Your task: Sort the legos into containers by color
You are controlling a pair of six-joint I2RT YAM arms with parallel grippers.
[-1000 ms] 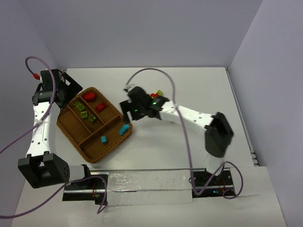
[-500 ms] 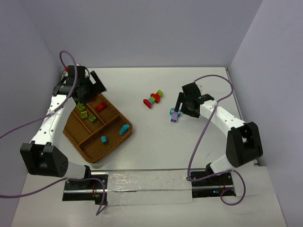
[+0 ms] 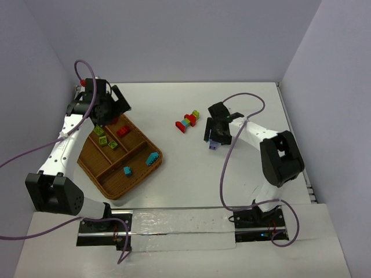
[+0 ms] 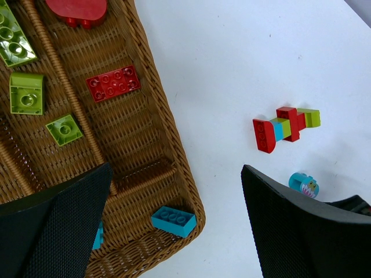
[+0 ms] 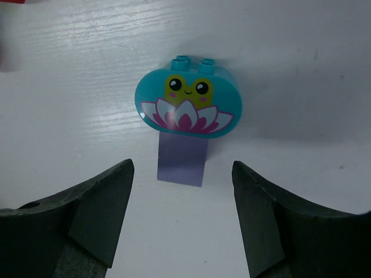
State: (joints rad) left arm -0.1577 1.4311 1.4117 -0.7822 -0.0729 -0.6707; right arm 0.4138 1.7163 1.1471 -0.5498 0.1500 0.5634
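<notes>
1. The left gripper (image 3: 109,109) hangs over the far end of the wicker tray (image 3: 138,177); its jaws stand spread wide, with nothing between them.
2. The tray lies at an angle on the left half of the white table (image 3: 243,104); inner dividers split it into compartments.
3. The compartment along the tray's far-right rim holds 2 red pieces: a flat red brick (image 4: 113,83) and a rounded red piece (image 4: 78,8), which the left wrist view cuts off at its top edge.
4. Across 1 divider from them lie 3 green bricks (image 4: 26,94), all apart from each other.
5. There are 2 teal-blue bricks at the tray's near end; 1 (image 4: 173,220) sits close against the rim in the corner compartment; the other (image 3: 127,170) lies further left.
6. A multicoloured stack (image 3: 187,121) lies on the bare table, well apart from the tray and between the 2 grippers; red, teal-blue, green and lime pieces are joined in a short row.
7. The right gripper (image 3: 213,134) is low over the table, just right of that stack; its jaws are spread, 1 finger on either side of a purple brick (image 5: 182,165) with a clear gap on both sides, pinching nothing.
8. The purple brick touches a rounded teal brick (image 5: 184,98) printed with a frog on a pink flower; whether the 2 are clipped together I cannot tell; the pair lies on the table, near the stack but apart from it.
</notes>
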